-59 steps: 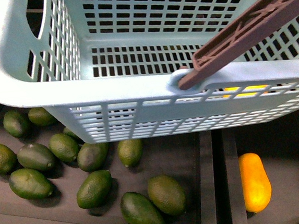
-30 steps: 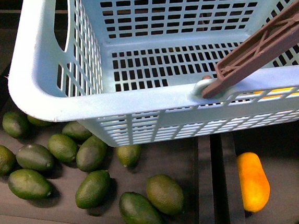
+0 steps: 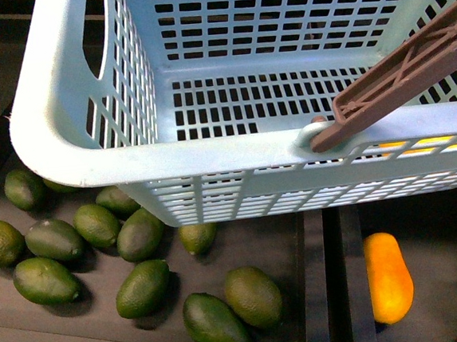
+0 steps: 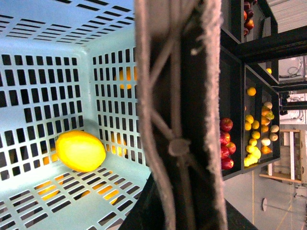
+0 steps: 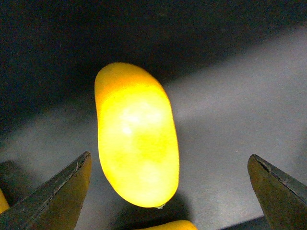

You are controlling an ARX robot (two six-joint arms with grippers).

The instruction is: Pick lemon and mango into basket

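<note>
Now the basket [image 3: 67,153] has shifted and steadied, lemon [image 4: 80,151] inside, so the right gripper [image 5: 168,160], fingers [image 5: 62,191] spread, targets the mango [image 5: 136,134]; left gripper's state unclear.

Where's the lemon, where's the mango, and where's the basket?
lemon [image 4: 80,151]: left wrist view, middle of its skin.
mango [image 5: 136,136]: right wrist view, middle of its body.
basket [image 3: 171,156]: front view, its near rim.
</note>
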